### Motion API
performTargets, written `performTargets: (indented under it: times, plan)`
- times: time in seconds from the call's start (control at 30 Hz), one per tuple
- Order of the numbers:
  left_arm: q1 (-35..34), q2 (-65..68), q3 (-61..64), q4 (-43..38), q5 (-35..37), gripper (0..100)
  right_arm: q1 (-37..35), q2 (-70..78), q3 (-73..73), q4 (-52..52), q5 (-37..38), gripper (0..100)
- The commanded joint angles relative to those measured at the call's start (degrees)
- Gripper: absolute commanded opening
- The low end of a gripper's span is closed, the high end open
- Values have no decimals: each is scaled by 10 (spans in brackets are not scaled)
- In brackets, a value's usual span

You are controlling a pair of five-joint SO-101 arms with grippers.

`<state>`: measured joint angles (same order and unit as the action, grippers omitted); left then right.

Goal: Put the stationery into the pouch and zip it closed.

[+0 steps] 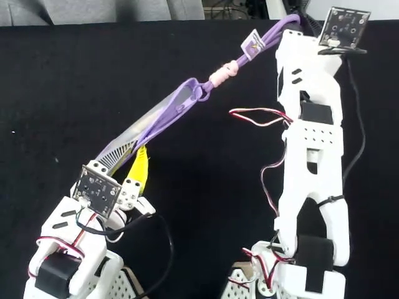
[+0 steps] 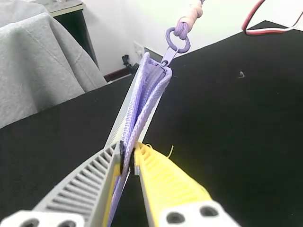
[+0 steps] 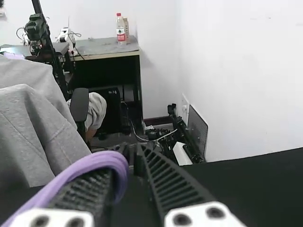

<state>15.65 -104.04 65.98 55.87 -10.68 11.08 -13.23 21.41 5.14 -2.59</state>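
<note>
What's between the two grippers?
High view: the pouch, its zip pull, a pink cord and a purple strap, stretched from left gripper to right gripper.

The purple pouch [image 1: 156, 121] hangs stretched taut, edge-on, slanting diagonally.

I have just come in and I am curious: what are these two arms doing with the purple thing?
The two arms hold a purple pouch stretched between them over the black table. The left gripper is shut on one end of it; the right gripper is shut on the purple strap leading to the zip slider. The zip looks closed along its visible length.
</note>
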Motion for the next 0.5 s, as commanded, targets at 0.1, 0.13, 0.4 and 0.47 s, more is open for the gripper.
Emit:
performTargets:
  times: [0.1,0.13,0.4,0.47]
  plan:
    - [-1,-10,-40,2,11,27,53,18,-51,-22,-7,11]
    - [-1,-10,-40,2,11,27,56,30,-59,-21,-7,11]
    - [-1,-11,-55,3,24,27,84,154,-145,-18,-8,11]
    - [-1,-11,-55,3,25,27,91,177,-165,-18,-9,11]
